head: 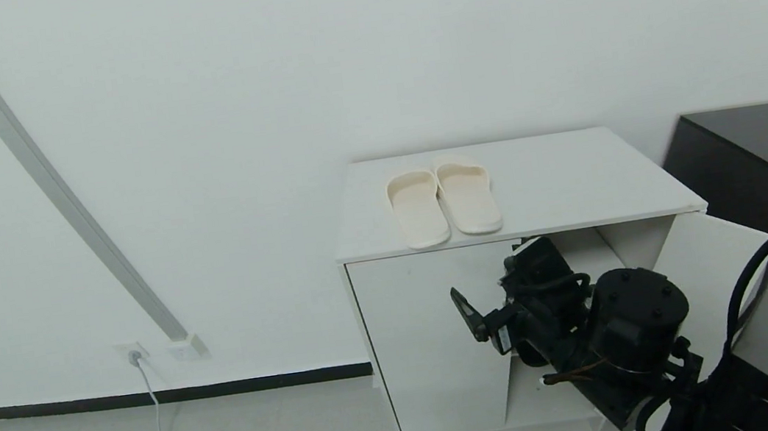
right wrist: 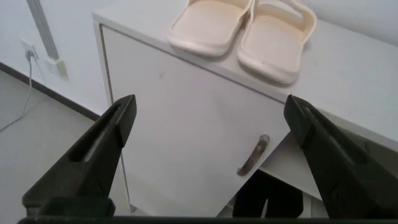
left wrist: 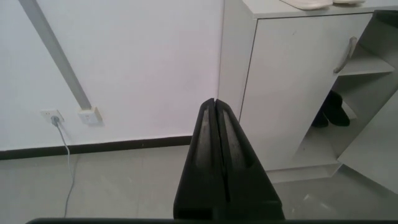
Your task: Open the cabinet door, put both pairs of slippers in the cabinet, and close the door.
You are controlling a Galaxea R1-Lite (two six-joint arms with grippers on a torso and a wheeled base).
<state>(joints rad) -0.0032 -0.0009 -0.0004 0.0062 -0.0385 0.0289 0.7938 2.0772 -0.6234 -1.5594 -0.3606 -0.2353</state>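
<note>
two cream slippers point(head: 443, 204) sit paired on the cabinet point(head: 430, 343) top. right fingers point(right wrist: 93, 155), spread wide, hang at 6 o'clock of them; left fingers point(left wrist: 202, 155) pressed together.

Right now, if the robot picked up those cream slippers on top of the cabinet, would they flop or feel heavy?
The cream slippers look like thick moulded foam, so probably light and only slightly bendy. Flat soles on the cabinet top suggest they would slide, not roll, if pushed.
</note>
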